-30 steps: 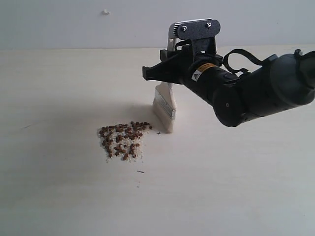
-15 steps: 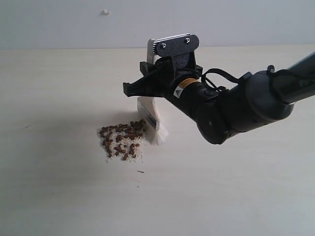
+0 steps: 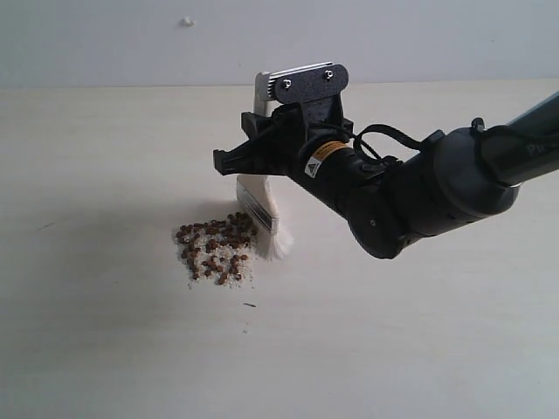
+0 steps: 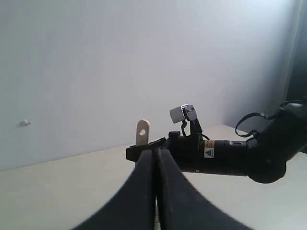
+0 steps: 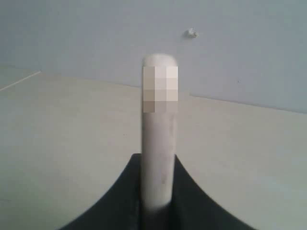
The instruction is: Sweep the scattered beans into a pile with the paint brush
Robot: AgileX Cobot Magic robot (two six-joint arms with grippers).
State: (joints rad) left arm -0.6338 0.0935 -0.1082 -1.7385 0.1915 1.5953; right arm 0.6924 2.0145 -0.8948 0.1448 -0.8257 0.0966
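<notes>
The reddish-brown beans point(image 3: 215, 247) lie in a loose pile mixed with white grains on the pale table point(image 3: 105, 157). My right gripper point(image 3: 262, 157) is shut on the paint brush point(image 3: 260, 205), which stands nearly upright. Its off-white bristles point(image 3: 278, 244) touch the pile's right edge. The cream handle point(image 5: 158, 143) rises between the right jaws in the right wrist view. The handle's holed end point(image 4: 142, 132) also shows in the left wrist view, above the right arm. My left gripper point(image 4: 157, 165) is shut with nothing in it and is outside the exterior view.
The right arm's thick black body point(image 3: 419, 196) hangs over the table to the right of the pile. A small dark speck point(image 3: 250, 305) lies just in front of the beans. A pale wall point(image 3: 131, 44) rises behind the table.
The right gripper carried the brush leftward from beside the pile until the bristles met the pile's right edge. The beans on that side have bunched slightly closer together.
</notes>
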